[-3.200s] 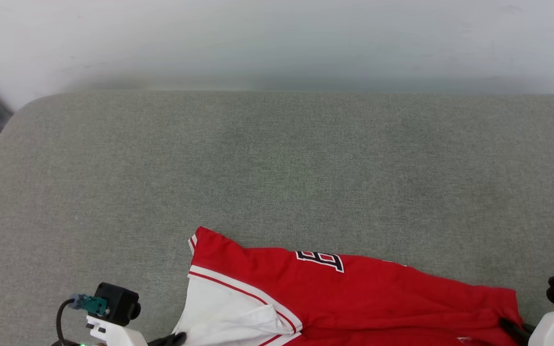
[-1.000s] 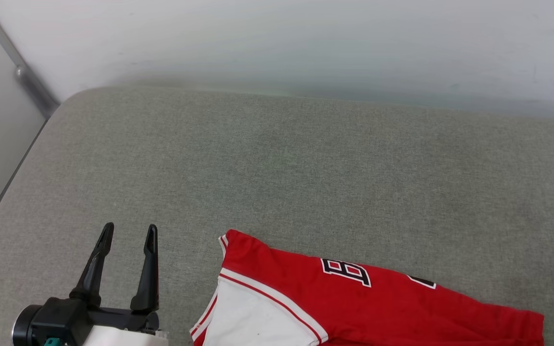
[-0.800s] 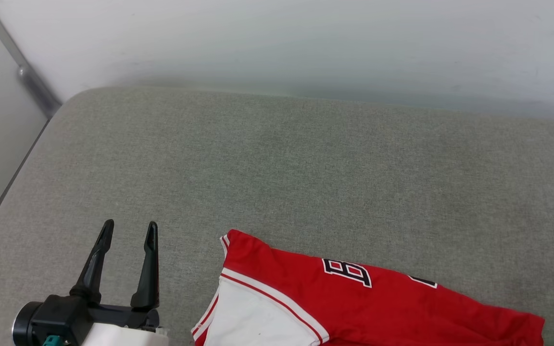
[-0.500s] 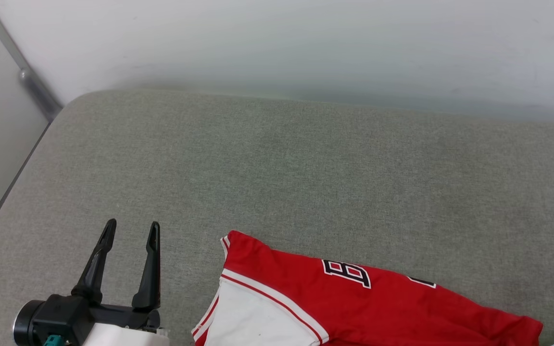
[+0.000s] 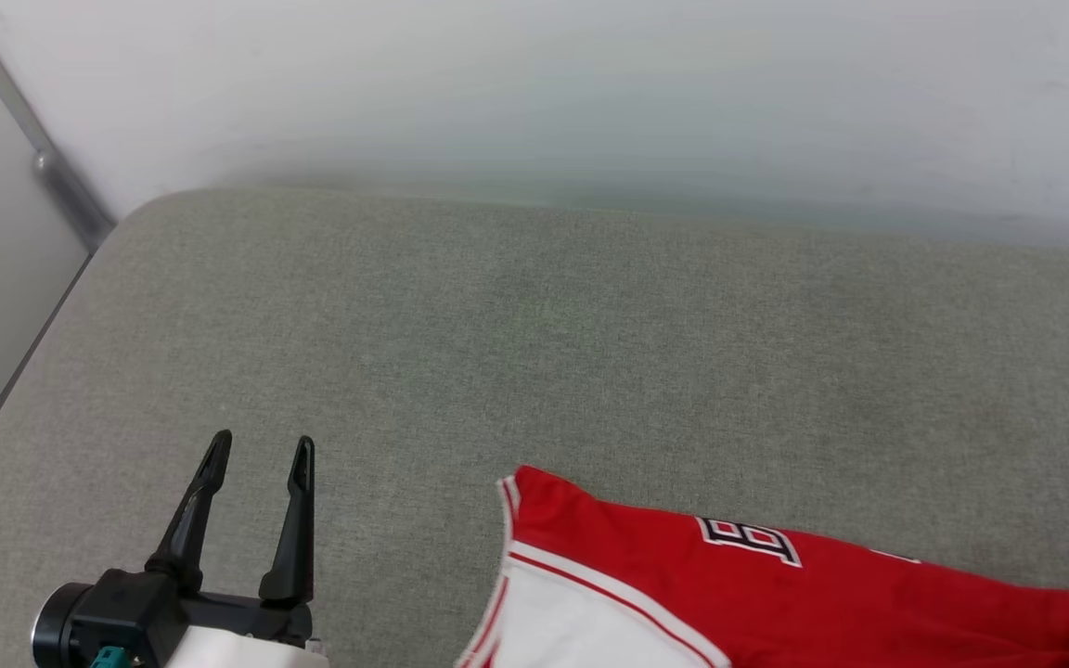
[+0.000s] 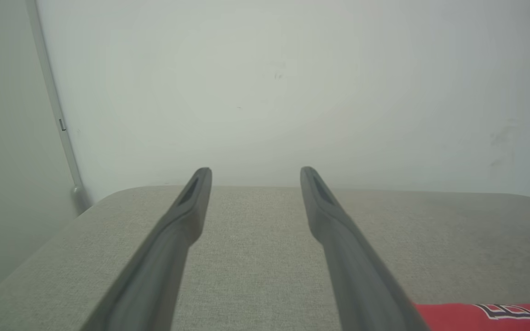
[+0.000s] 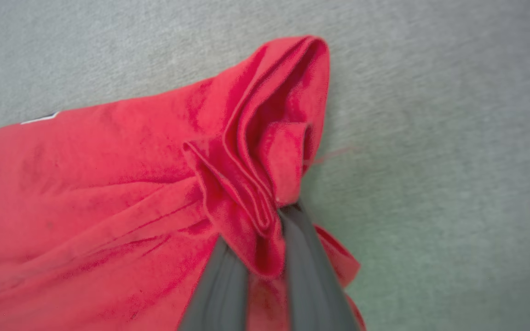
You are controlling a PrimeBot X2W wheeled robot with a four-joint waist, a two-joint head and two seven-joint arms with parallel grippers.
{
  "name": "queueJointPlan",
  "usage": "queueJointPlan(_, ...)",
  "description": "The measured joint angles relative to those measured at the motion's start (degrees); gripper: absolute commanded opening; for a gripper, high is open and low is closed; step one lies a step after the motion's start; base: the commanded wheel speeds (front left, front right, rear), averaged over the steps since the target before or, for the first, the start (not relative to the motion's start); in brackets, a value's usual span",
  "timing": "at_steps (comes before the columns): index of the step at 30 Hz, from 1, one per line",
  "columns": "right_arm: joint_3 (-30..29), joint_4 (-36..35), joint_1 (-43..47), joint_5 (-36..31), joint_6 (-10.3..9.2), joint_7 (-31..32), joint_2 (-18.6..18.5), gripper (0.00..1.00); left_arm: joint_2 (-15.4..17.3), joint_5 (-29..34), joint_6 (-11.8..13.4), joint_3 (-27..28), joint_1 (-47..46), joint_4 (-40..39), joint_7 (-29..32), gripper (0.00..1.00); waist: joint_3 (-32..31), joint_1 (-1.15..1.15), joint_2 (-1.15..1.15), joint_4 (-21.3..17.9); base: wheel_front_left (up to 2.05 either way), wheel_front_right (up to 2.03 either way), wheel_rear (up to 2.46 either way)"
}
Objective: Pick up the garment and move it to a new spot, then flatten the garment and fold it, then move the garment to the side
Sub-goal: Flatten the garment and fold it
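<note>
Jersey [image 5: 776, 594], red with a white sleeve, lying along the bottom edge of the head view from centre to lower right, on the grey cloth-covered counter [image 5: 534, 353]. Gathered at its far right end into a thick fold and pinched there by the right end effector [image 7: 258, 230], fingers pressed together on the cloth, at lower centre of the right wrist view. Only a small wad in that bite; most of the cloth loose at the left of that frame.

Likely trouble on lifting: slipping out of so narrow a bite under the weight and drag of the rest. Or dragging instead of rising, with fresh creases and a rolled-under sleeve to undo before flattening. Or twisting around the single held point, with nothing holding the other end: left end effector [image 5: 264, 441] at lower left of the head view, fingers spread wide, holding nothing, well apart from the white sleeve.

Against half a second ago: shoulder corner further right in the head view and farther from the left end effector, with the counter's rounded corner at upper left nearly in place, so moved cloth, not merely a moved camera. Right end now bunched at the lower right corner instead of lying flat.
</note>
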Motion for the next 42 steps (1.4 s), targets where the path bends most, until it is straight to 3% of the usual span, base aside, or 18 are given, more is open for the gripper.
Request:
queueJointPlan(7,-4.0,1.4,-0.6,-3.3,-0.03,-1.1,-3.3,0.0,0.8,-0.5,0.0,-1.1,1.0,1.2,0.0,1.0,-1.6,0.0,0.0,-0.4,0.0,0.0,0.0)
queueJointPlan(16,2.2,-8.2,2.5,-1.9,-0.05,1.1,-1.3,0.0,0.5,-0.8,0.0,-0.9,1.7,1.1,0.0,1.0,-3.6,0.0,0.0,-1.3,0.0,0.0,0.0)
queueJointPlan(30,15.1,-26.2,6.3,4.7,-0.05,13.0,7.6,0.0,-0.9,-1.9,0.0,-0.1,1.9,0.9,0.0,1.0,-4.5,0.0,0.0,-1.2,0.0,0.0,0.0)
queueJointPlan(33,16.8,-26.2,5.1,8.0,-0.05,14.0,8.2,0.0,-0.9,-1.9,0.0,-0.3,1.9,1.0,0.0,1.0,-4.5,0.0,0.0,-0.8,0.0,0.0,0.0)
queueJointPlan(37,21.7,-22.5,4.4,17.3,-0.07,10.1,8.2,0.0,-1.1,-1.8,0.0,-0.6,1.8,0.7,0.0,1.0,-4.6,0.0,0.0,0.4,0.0,0.0,0.0)
queueJointPlan(42,28.2,-17.5,1.9,22.3,-0.07,4.4,8.3,0.0,-1.0,-1.9,0.0,-1.0,1.8,0.6,0.0,1.0,-4.6,0.0,0.0,1.7,0.0,0.0,0.0)
